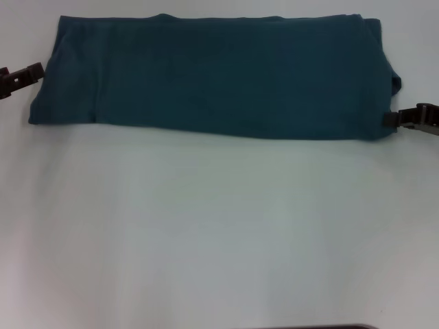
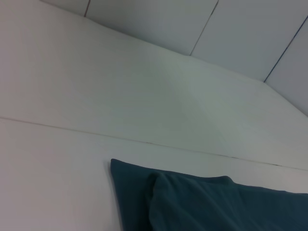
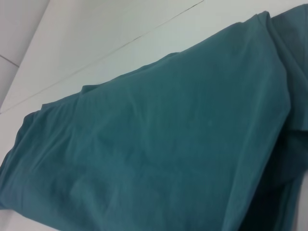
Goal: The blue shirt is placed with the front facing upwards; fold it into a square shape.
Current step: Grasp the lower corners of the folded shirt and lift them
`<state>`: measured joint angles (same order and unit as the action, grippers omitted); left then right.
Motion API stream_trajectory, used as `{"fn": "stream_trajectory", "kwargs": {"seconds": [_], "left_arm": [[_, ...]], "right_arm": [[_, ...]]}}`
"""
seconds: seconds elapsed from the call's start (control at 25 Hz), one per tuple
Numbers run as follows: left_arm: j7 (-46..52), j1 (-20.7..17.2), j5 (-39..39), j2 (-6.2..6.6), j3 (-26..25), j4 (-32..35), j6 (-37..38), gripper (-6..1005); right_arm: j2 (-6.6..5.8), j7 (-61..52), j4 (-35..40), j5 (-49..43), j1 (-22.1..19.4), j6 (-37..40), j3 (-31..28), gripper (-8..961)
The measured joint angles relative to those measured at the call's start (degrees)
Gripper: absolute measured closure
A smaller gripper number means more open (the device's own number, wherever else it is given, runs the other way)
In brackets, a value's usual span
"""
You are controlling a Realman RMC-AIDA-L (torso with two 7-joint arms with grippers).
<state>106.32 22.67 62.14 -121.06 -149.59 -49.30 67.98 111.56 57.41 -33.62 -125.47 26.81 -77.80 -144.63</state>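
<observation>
Lengthwise, the blue shirt (image 1: 212, 75) lies between left hand (image 1: 27, 72) and right hand (image 1: 398, 118), grips unclear.

No lettering, label, brand, number or sign can be read in any view. The blue shirt (image 1: 212, 75) lies folded into a long band showing only plain teal cloth, and the white desk (image 1: 219, 233) carries no markings.

Plain teal-blue shirt (image 1: 219, 75), white table (image 1: 219, 233)
</observation>
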Motion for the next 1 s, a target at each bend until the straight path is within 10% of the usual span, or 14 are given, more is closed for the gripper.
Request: {"fn": "stream_trajectory", "kwargs": {"seconds": [1.0], "left_arm": [[0.0,0.5,-7.8,0.22,1.9,0.6,1.6,137]], "right_arm": [[-0.13,0.4,-0.1,0.2,-0.5,0.2,-0.1,948]]}}
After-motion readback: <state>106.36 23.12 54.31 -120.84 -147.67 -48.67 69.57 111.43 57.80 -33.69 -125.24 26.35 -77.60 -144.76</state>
